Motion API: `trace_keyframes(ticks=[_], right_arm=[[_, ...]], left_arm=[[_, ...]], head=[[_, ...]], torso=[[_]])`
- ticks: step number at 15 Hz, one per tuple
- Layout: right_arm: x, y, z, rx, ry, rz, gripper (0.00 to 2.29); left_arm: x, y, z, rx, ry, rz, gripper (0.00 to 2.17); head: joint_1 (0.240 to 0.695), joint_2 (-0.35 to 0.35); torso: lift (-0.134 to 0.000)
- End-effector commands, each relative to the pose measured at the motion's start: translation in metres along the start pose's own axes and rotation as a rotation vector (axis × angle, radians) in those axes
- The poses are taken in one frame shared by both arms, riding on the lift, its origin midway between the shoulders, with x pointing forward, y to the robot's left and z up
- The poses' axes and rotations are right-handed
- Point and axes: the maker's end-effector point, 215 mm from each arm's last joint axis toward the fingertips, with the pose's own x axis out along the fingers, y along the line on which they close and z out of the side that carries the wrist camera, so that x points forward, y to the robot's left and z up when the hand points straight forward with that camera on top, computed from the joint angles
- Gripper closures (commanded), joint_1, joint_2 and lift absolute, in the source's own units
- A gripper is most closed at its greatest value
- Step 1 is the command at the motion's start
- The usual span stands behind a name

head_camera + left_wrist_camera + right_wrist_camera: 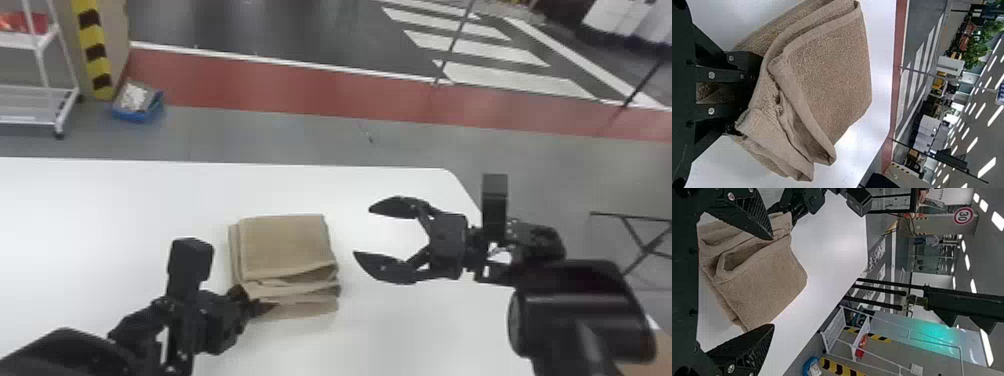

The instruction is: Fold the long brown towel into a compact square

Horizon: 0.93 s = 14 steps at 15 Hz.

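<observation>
- Brown towel [285, 245] lies folded, lower centre (layers a bit uneven).
- Left claw [267, 308] pinches its lower-left corner.
- Right claw [362, 231] gapes wide, right of centre.

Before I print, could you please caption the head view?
Folded brown towel, left gripper at its near left corner, right gripper open to its right.

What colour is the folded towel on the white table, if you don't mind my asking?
The towel is plain brown, best seen in the left wrist view.
</observation>
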Motion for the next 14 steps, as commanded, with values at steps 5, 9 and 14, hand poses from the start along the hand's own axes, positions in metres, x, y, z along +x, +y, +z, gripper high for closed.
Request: trace_keyframes(ticks=[5, 9, 14], right_arm=[[0.055, 0.003, -0.046, 0.216, -0.036, 0.05, 0.97], [0.076, -0.016, -0.054, 0.229, -0.126, -0.003, 1.83], [0.103, -0.015, -0.059, 0.241, -0.148, 0.028, 1.83]], left_arm=[[-0.011, -0.006, 0.014, 0.004, -0.039, -0.004, 0.99], [-0.011, -0.006, 0.012, 0.003, -0.038, -0.005, 0.99], [-0.012, -0.004, 0.013, 0.002, -0.04, -0.005, 0.99]], head=[[0.695, -0.309], [0.695, -0.283], [0.695, -0.266]], torso=[[-0.124], [-0.124], [-0.124]])
